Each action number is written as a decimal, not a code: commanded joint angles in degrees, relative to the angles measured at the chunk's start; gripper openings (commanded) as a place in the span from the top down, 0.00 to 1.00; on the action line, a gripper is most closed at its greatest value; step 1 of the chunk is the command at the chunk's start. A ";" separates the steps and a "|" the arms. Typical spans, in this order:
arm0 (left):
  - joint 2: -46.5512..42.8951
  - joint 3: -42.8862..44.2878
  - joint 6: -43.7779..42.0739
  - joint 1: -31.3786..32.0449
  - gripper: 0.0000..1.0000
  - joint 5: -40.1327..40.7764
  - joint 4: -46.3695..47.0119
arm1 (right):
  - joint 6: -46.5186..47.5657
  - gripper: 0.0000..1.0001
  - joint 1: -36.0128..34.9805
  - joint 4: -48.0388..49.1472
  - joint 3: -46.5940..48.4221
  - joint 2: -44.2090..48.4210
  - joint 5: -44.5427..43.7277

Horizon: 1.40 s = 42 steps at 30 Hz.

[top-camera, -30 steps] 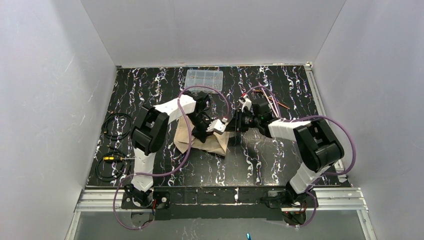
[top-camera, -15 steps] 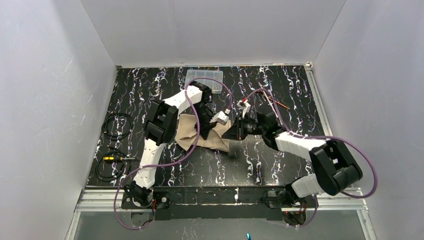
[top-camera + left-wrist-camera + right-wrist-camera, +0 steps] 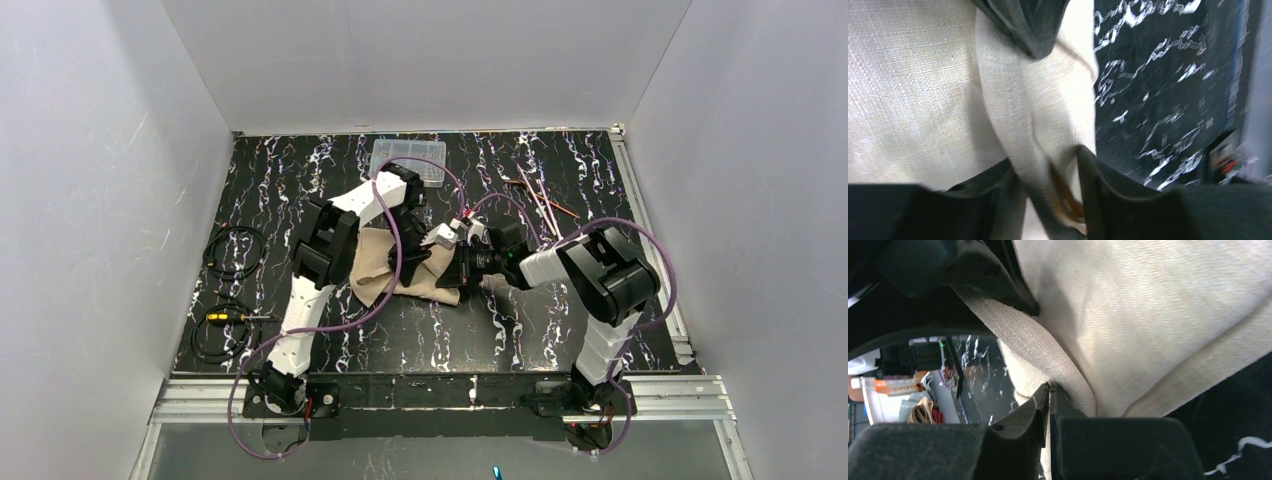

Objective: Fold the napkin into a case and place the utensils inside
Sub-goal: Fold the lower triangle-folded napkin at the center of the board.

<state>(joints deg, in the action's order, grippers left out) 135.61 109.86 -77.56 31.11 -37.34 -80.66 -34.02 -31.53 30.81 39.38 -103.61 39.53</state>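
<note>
The beige napkin lies partly folded and rumpled on the black marbled table, between the two arms. My left gripper stands over its right part. In the left wrist view the left gripper has a thick raised fold of the napkin between its jaws. My right gripper is close against it from the right. In the right wrist view the right gripper is shut, pinching the edge of the same fold of napkin. The copper utensils lie on the table at the far right, apart from the cloth.
A clear plastic compartment box stands at the back of the table. Two black cable coils lie at the left edge. White walls close in the table on three sides. Purple cables loop around both arms.
My right arm has swung left and its gripper has closed in on the napkin's right edge beside the left gripper. The left arm shifted back a little earlier, then stayed.
</note>
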 commanded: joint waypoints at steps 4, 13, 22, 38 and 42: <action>-9.13 -3.09 11.52 -1.42 0.05 2.12 16.39 | -0.94 0.88 1.17 -0.33 2.68 -3.43 -4.62; -26.18 -21.20 17.07 -1.88 0.01 10.34 30.20 | -2.35 0.89 2.56 -2.80 2.70 -3.00 -4.45; -36.54 -40.78 24.92 0.83 0.02 24.23 50.58 | -5.08 0.89 2.60 -0.84 2.81 -3.97 -3.03; -34.13 -35.72 25.57 -0.44 0.52 25.62 44.06 | -3.90 0.89 2.59 -2.92 3.63 -3.11 -2.66; -33.04 -35.32 24.81 -0.71 0.66 26.21 41.75 | -4.10 0.89 2.62 -3.15 4.04 -2.56 -2.79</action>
<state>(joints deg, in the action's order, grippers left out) 101.93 73.10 -52.18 30.89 -9.76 -33.06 -38.94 -29.30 29.28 41.63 -106.45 37.69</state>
